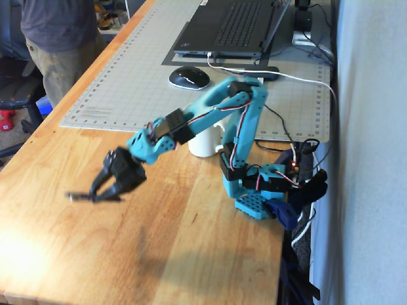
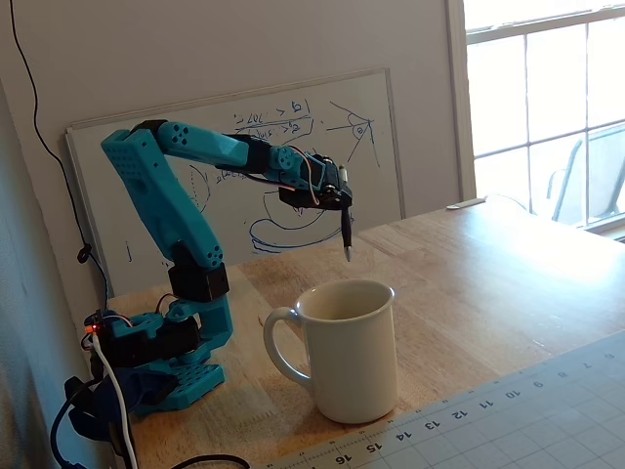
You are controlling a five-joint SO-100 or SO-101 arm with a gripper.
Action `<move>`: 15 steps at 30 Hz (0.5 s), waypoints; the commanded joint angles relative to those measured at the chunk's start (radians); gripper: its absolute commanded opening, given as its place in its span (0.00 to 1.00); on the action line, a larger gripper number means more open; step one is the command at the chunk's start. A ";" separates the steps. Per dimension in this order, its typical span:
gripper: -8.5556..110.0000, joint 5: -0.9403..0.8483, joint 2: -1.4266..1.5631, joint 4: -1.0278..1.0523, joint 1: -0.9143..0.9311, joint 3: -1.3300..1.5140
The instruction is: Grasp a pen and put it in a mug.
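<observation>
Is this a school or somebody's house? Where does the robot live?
Probably a home office or hobby workroom. A wooden desk holds a laptop and computer mouse on a cutting mat, and a scribbled whiteboard leans on the wall.

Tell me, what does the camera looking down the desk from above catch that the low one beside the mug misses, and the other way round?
Only the high fixed view shows the laptop, the computer mouse, the grey cutting mat in full and a person standing at the desk's edge. Only the low fixed view shows the whiteboard, the window and the mug's open mouth. Both show the blue arm lifted off the table, its gripper shut on the pen, and the white mug.
</observation>
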 commanded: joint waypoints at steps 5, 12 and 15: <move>0.08 0.009 0.460 -0.195 0.301 0.190; 0.08 0.011 0.805 -0.242 0.577 0.314; 0.08 0.011 0.928 -0.242 0.712 0.347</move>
